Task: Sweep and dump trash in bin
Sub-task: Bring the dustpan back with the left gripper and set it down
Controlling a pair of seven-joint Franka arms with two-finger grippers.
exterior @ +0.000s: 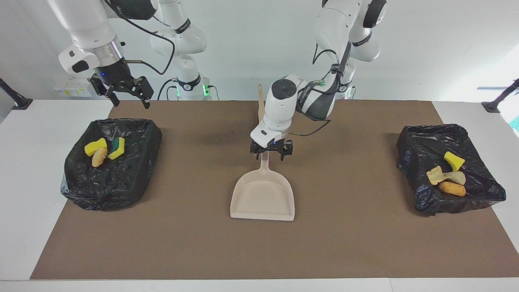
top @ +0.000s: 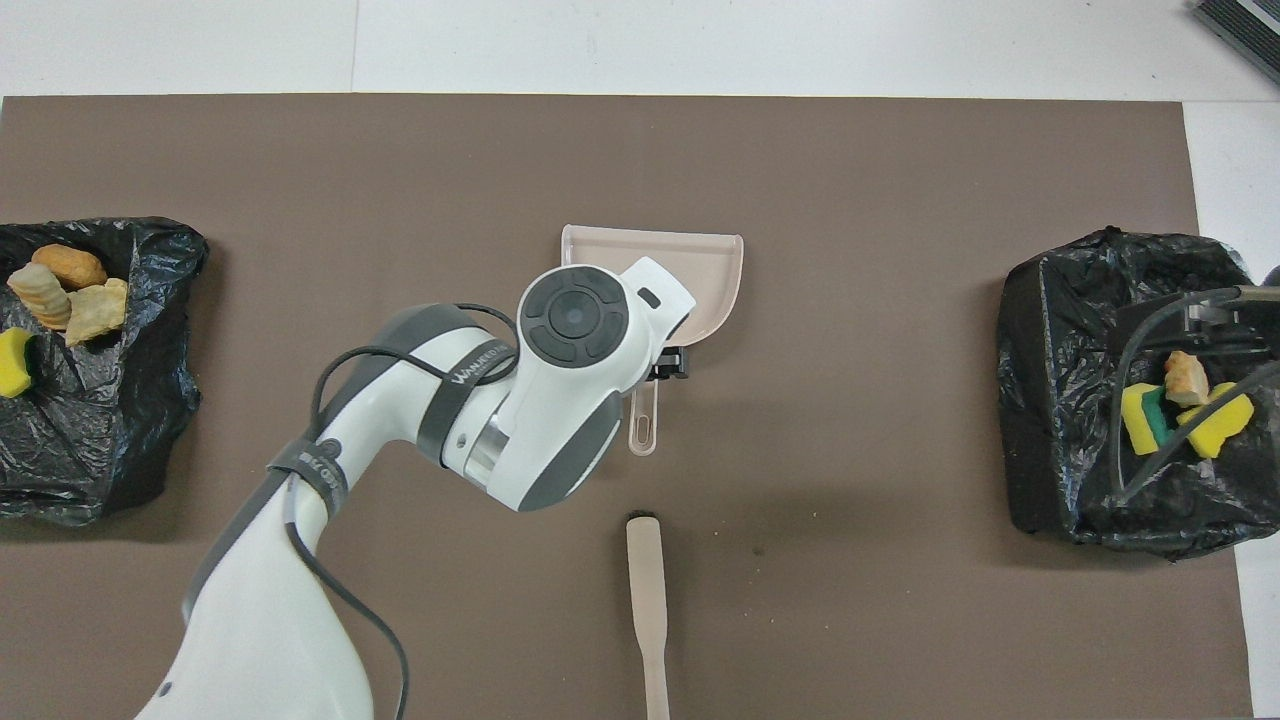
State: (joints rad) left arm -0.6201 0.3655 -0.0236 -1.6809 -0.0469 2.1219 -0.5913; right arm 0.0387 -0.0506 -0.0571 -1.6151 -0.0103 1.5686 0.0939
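The beige dustpan [exterior: 262,196] lies flat mid-table, its handle [top: 643,425] pointing toward the robots. My left gripper [exterior: 270,154] hangs open just over that handle, a finger on each side of it and nothing held. All the trash in view lies in two black-bagged bins. The bin [exterior: 121,182] at the right arm's end holds two yellow sponge pieces [exterior: 96,146], one of them green-backed, and a bread lump [exterior: 99,157]. The bin [exterior: 421,142] at the left arm's end holds a yellow sponge [exterior: 454,160] and crusty lumps [exterior: 452,188]. My right gripper [exterior: 129,99] waits open, high over its bin's edge.
A beige flat stick [top: 647,600] lies on the brown mat [top: 900,180], nearer to the robots than the dustpan and in line with its handle. The white tabletop [exterior: 24,162] borders the mat at both ends.
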